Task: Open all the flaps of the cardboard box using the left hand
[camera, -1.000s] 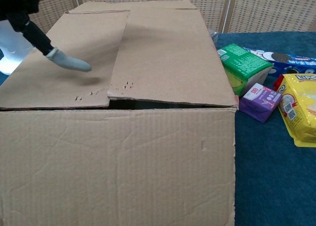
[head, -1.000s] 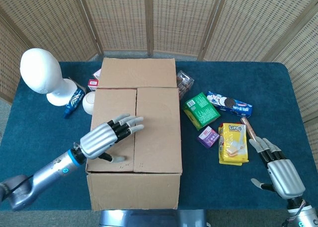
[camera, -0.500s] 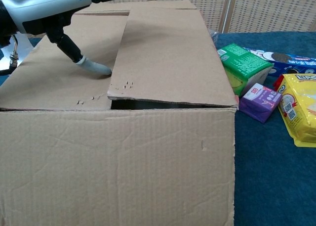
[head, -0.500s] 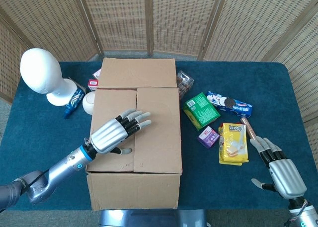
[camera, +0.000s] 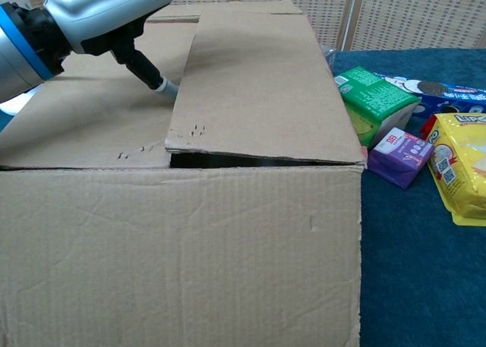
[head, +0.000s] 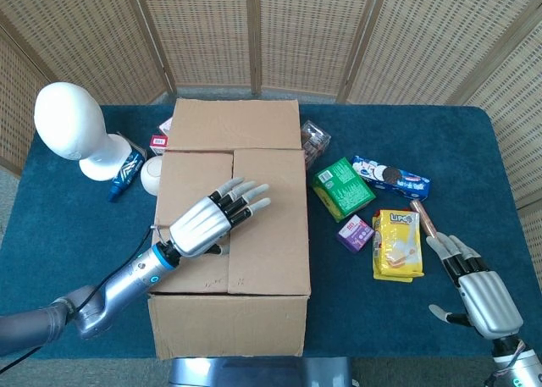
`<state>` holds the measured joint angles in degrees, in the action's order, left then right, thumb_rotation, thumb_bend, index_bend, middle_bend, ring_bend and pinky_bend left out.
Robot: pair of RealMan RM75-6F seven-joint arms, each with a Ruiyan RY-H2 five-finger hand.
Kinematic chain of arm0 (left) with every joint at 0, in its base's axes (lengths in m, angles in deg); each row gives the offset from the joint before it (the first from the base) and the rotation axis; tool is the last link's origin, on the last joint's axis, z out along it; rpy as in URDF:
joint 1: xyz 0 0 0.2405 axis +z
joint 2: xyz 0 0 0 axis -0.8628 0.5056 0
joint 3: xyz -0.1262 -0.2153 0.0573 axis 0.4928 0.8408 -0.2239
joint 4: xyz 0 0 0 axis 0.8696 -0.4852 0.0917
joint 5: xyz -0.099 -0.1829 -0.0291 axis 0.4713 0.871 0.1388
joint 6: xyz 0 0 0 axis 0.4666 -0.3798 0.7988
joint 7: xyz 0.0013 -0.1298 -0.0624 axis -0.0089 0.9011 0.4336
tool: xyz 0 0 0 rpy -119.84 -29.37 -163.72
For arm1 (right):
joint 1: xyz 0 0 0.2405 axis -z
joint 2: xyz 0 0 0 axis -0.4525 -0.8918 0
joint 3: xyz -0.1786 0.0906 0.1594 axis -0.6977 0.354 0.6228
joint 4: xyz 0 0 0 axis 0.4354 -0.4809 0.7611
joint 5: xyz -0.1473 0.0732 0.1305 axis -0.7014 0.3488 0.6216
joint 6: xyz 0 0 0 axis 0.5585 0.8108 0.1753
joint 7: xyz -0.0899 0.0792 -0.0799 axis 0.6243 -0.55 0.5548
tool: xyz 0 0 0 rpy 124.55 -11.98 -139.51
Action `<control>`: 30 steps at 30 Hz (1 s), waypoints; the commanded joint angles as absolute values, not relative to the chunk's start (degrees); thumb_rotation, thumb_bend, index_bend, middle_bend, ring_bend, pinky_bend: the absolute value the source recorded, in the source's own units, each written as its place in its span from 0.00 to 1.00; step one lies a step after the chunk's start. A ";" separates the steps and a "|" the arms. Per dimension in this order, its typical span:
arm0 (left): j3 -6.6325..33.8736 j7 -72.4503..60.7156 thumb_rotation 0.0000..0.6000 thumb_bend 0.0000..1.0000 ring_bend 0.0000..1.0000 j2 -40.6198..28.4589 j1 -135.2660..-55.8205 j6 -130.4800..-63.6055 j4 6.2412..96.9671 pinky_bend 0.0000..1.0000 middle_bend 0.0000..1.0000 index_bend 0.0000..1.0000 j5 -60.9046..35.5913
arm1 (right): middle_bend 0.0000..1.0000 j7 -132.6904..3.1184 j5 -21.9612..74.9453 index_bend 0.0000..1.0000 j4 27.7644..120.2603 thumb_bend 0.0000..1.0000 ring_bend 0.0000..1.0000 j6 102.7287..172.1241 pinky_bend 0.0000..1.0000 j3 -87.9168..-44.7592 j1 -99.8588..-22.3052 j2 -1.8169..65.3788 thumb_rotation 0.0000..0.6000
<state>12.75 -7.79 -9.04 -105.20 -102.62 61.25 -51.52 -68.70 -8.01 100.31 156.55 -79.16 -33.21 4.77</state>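
My left hand [head: 218,219] is over the top of the cardboard box [head: 230,234], fingers spread and flat, holding nothing. The fingertips [head: 254,197] reach toward 1 o'clock across the centre seam. In the chest view my thumb tip [camera: 168,89] sits right at the seam, at the inner edge of the right long flap [camera: 258,81], looks like it is wedging under that edge. I can't tell if it is actually under or just touching.

Box sits mid-table, on the blue table [head: 76,226], near edge toward me. The left long flap [camera: 91,119] lies flat and a bit lower than the right one. The right flap's near corner is lifted slightly, a dark gap shows beneath it at the front. The far flap [head: 236,123] at 12 o'clock already seems folded open and back, though I'm judging that from the head view only.

Progress: early, I'd say. Both long flaps are not yet open, and any near flap under them is hidden. Next call: hook the right flap edge and swing it toward 3 o'clock.

My right hand [head: 478,290] hovers at 4 o'clock above the table, empty, fingers apart, just below the yellow snack pack [head: 398,243].
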 commanded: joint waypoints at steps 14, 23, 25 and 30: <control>17.98 -8.91 1.00 0.10 0.00 -11.31 -107.74 -106.70 61.08 0.10 0.00 0.00 -50.06 | 0.00 -69.43 -8.05 0.00 100.34 0.00 0.00 156.78 0.17 -79.22 -33.13 4.43 1.00; 24.05 -13.91 1.00 0.10 0.00 -11.98 -113.24 -102.72 63.71 0.10 0.00 0.00 -46.59 | 0.00 -70.52 -7.86 0.00 100.52 0.00 0.00 156.53 0.17 -79.14 -33.37 4.04 1.00; 27.09 -16.35 1.00 0.10 0.00 -13.22 -116.37 -100.58 63.95 0.10 0.00 0.00 -44.82 | 0.00 -71.24 -7.56 0.00 100.40 0.00 0.00 156.31 0.17 -79.08 -33.50 3.80 1.00; 31.29 -20.72 1.00 0.10 0.00 -16.88 -121.96 -97.10 62.59 0.10 0.00 0.00 -40.62 | 0.00 -72.69 -7.01 0.00 100.08 0.00 0.00 155.80 0.17 -78.93 -33.80 3.38 1.00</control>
<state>29.37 -18.95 -15.07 -119.74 -98.75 63.29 -42.45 -72.56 -7.11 100.15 155.89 -78.97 -33.74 3.46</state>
